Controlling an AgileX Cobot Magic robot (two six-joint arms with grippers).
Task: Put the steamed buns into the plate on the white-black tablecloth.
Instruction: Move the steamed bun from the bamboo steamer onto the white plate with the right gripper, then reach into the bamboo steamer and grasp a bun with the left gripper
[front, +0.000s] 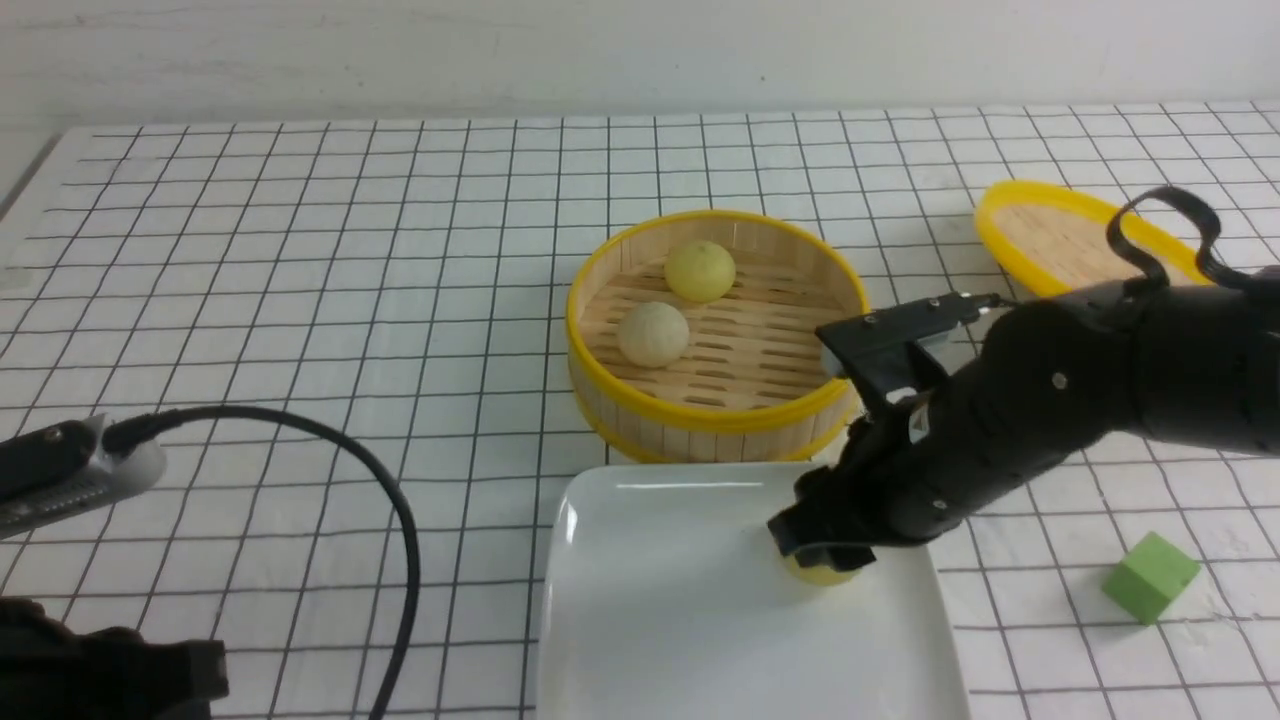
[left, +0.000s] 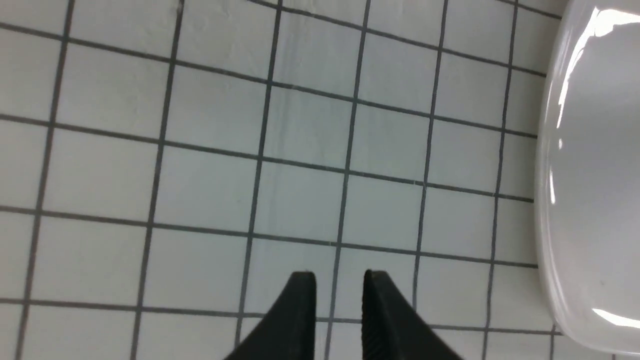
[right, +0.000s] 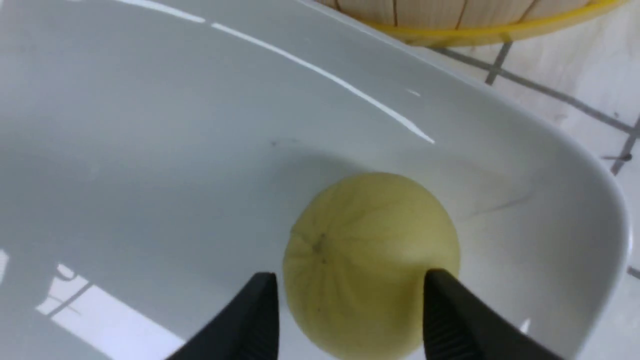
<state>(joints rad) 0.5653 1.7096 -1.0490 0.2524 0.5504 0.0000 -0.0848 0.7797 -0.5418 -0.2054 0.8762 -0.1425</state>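
1 yellow bun (right: 370, 255) is just released by the right gripper (right: 350, 285) on the plate (front: 650, 600), the steamer (front: 720, 420) with 2 more buns (front: 653, 333) lying just beyond it, far from the nearly closed left gripper (left: 340, 285)

No readable text, labels, brands or numbers in any view. The white-black tablecloth (front: 300, 250) carries plain grid lines only.
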